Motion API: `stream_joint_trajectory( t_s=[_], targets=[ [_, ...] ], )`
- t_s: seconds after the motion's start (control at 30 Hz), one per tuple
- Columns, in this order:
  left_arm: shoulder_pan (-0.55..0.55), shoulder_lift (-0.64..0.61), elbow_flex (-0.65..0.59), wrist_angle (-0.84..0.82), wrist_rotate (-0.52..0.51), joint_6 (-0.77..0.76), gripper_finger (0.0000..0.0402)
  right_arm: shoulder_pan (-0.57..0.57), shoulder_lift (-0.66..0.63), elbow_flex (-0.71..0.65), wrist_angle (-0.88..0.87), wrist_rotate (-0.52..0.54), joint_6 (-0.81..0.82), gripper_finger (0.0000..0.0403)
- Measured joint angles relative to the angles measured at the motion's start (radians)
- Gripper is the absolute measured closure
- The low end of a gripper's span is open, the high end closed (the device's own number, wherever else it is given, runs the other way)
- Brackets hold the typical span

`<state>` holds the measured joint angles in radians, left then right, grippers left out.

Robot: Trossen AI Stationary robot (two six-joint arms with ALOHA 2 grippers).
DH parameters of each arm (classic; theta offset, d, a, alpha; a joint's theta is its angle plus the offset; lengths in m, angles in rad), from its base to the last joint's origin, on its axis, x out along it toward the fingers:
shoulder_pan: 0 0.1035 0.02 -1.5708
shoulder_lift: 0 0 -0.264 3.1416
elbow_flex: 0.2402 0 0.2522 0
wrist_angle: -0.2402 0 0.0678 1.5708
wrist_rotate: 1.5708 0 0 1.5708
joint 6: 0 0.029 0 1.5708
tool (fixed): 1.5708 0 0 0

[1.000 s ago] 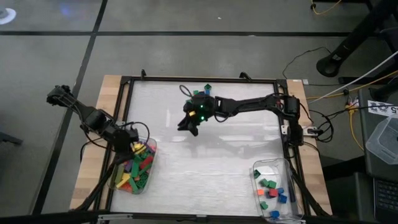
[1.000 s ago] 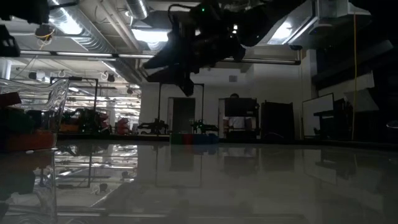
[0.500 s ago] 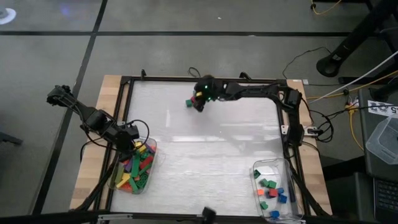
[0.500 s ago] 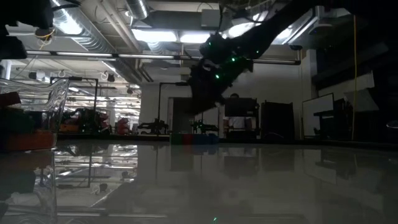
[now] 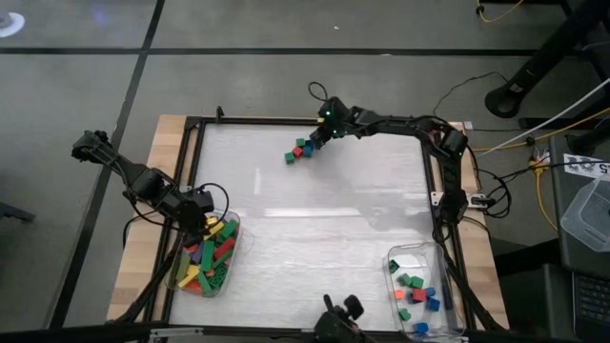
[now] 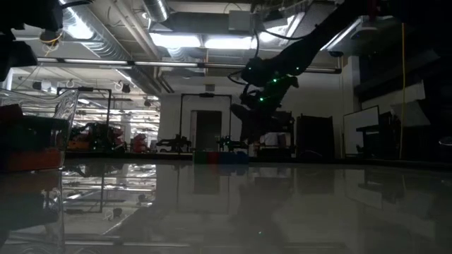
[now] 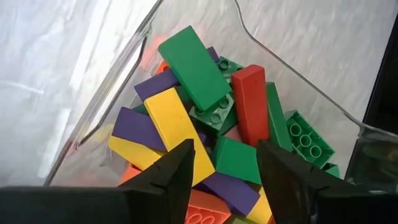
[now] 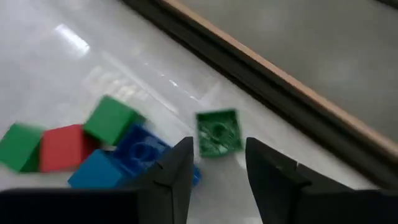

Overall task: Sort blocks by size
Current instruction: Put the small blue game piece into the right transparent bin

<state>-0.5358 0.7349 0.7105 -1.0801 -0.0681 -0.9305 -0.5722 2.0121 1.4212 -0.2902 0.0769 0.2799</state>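
White table [image 5: 315,229]: right pincer [image 8: 214,163] open, empty, over small blocks [image 5: 300,149] nr far rail; left pincer [image 7: 224,163] released above tub [image 7: 298,81]. Risk: descent nudges cluster, scatters blocks.

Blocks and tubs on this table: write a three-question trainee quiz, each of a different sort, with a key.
1. True or false: the left gripper hangs with open fingers, holding nothing, over the tub of long blocks.
2. Multiple choice: the right gripper is over (A) the tub of small blocks, (B) the loose blocks near the table's far edge, (C) bare table at the centre.
3. Fill in: in the right wrist view, the block just ahead of the fingers is ____.

Key: 1 true; 2 B; 3 green.
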Motion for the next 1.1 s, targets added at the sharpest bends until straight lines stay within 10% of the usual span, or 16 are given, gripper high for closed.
stream_joint_trajectory(
  t_s=[1.1],
  targets=[
    [0.0, 0.0, -0.001, 0.0, -0.022, 0.014, 0.0243, 0.07, 0.039, 0.0, -0.003, 0.089, 0.195, 0.026]
  ],
)
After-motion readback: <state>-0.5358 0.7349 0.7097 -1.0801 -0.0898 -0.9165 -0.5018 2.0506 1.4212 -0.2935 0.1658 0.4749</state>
